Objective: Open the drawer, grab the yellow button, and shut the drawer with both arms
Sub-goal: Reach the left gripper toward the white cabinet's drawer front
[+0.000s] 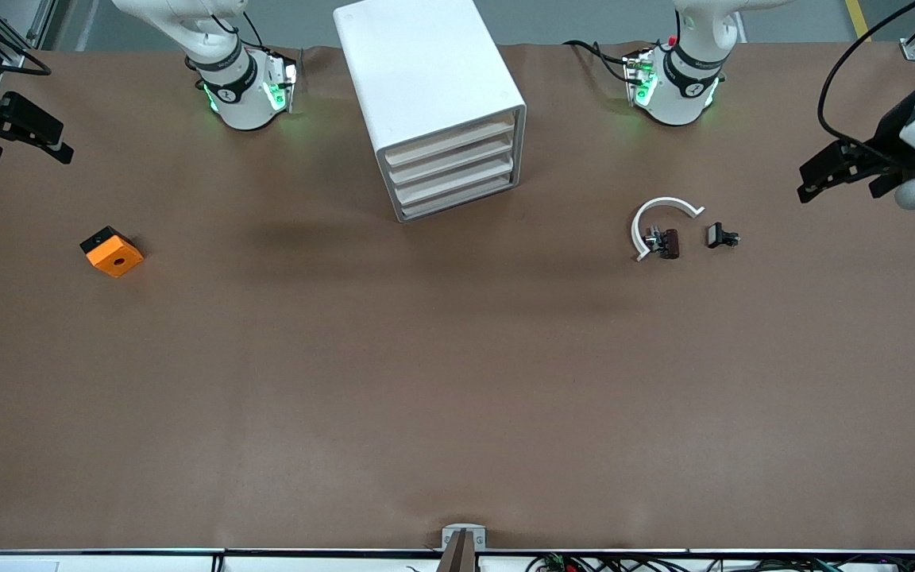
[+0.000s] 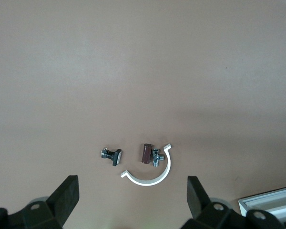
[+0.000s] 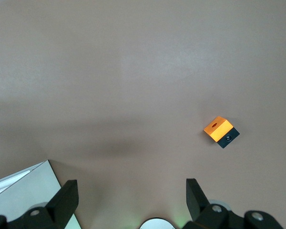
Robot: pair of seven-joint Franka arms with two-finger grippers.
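The white cabinet [image 1: 426, 71] stands between the two arm bases, its four beige-fronted drawers facing the front camera. The drawer [image 1: 449, 143], the highest of them, is shut. The button is hidden. My left gripper [image 1: 839, 187] hangs open over the left arm's end of the table with nothing in it. In the left wrist view its fingers [image 2: 66, 198] stand wide apart, and a corner of the cabinet [image 2: 271, 202] shows. Over the right arm's end, my right gripper [image 1: 28, 151] is open and empty too. The right wrist view shows its fingers [image 3: 66, 200] wide apart beside the cabinet [image 3: 24, 191].
An orange square block [image 1: 112, 252] [image 3: 221, 132] with a hole lies toward the right arm's end. Toward the left arm's end lie a white curved band [image 1: 660, 214] [image 2: 152, 176], a small brown part [image 1: 668, 242] [image 2: 147, 153] and a black clip [image 1: 721, 236] [image 2: 112, 155].
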